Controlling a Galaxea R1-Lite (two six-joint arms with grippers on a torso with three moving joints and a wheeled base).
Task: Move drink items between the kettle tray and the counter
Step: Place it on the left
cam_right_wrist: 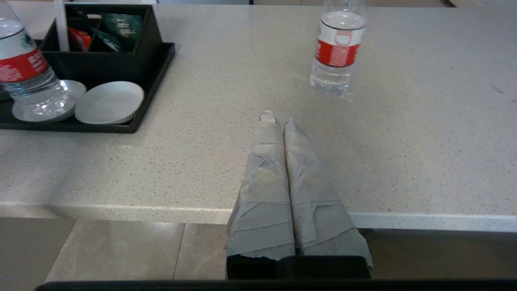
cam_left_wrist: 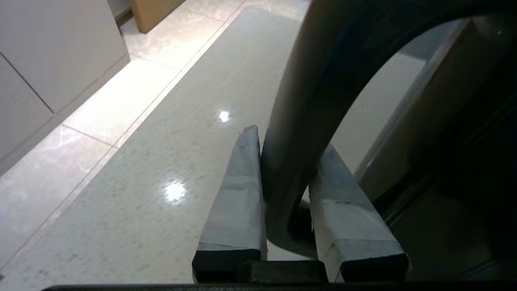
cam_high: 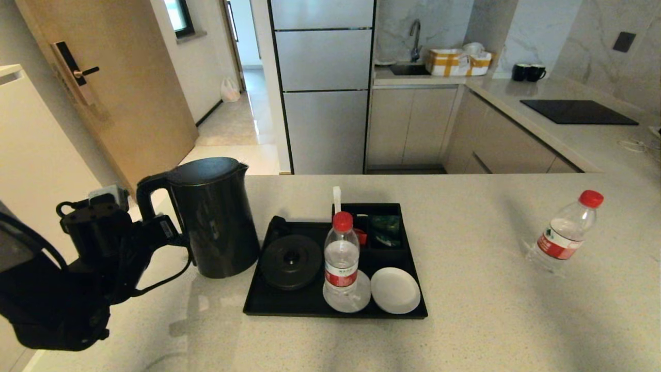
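On the counter (cam_high: pixel 465 310), a speckled beige worktop in a kitchen with a door, tall cabinets and a far sink, the head view shows the kettle (cam_high: pixel 214 217) standing left of the kettle tray (cam_high: pixel 258 305), whose round base (cam_high: pixel 290 261) is bare, with one bottle (cam_high: pixel 341 261) upright on a saucer (cam_high: pixel 356 302), a second saucer (cam_high: pixel 395 290) beside it, sachets (cam_high: pixel 384 227) in the rear compartments, and another bottle (cam_high: pixel 565 235) well apart to the right. In the left wrist view the left gripper (cam_left_wrist: pixel 288 145) has its jaws pinching the kettle's loop handle (cam_left_wrist: pixel 307 101) above the glossy surface. In the right wrist view the right gripper (cam_right_wrist: pixel 278 119) hangs at the counter's near edge, jaws pressed together and holding nothing.
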